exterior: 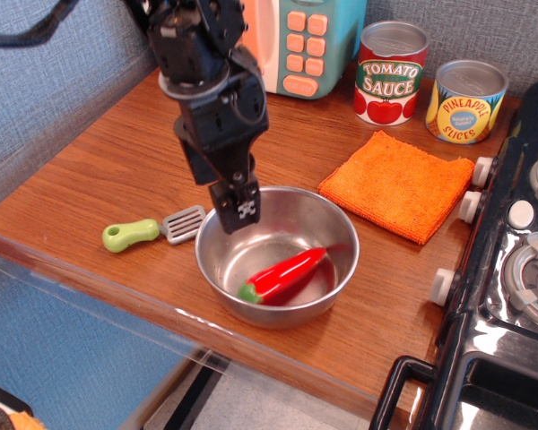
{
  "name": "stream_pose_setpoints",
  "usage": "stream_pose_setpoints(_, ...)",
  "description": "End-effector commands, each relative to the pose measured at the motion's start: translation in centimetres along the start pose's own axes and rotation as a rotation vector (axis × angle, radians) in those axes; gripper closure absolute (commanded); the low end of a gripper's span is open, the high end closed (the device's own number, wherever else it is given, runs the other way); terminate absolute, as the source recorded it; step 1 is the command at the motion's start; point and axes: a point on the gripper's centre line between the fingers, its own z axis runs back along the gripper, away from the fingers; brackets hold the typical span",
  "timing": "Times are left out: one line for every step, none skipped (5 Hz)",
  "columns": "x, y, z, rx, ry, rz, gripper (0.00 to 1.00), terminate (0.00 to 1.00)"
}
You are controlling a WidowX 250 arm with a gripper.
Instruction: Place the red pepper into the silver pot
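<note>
The red pepper (284,276) lies inside the silver pot (340,232), on its bottom, with the green stem cap toward the front left. The pot stands near the front edge of the wooden counter. My black gripper (240,210) hangs over the pot's back left rim, above and apart from the pepper. It holds nothing and its jaws look open.
A green-handled grey spatula (152,229) lies left of the pot. An orange cloth (397,184) lies to the right. A tomato sauce can (390,72), a pineapple can (465,100) and a toy microwave (291,40) stand at the back. A black stove (520,260) fills the right side.
</note>
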Motion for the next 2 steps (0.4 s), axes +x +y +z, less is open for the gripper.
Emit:
stream_pose_setpoints(-3.8, 5.4, 3.0, 0.054, -0.015, 0.36, 0.0, 0.0)
stream_pose_setpoints(-4.7, 6.4, 2.1, 0.037, 0.036, 0.481, 0.0, 0.0)
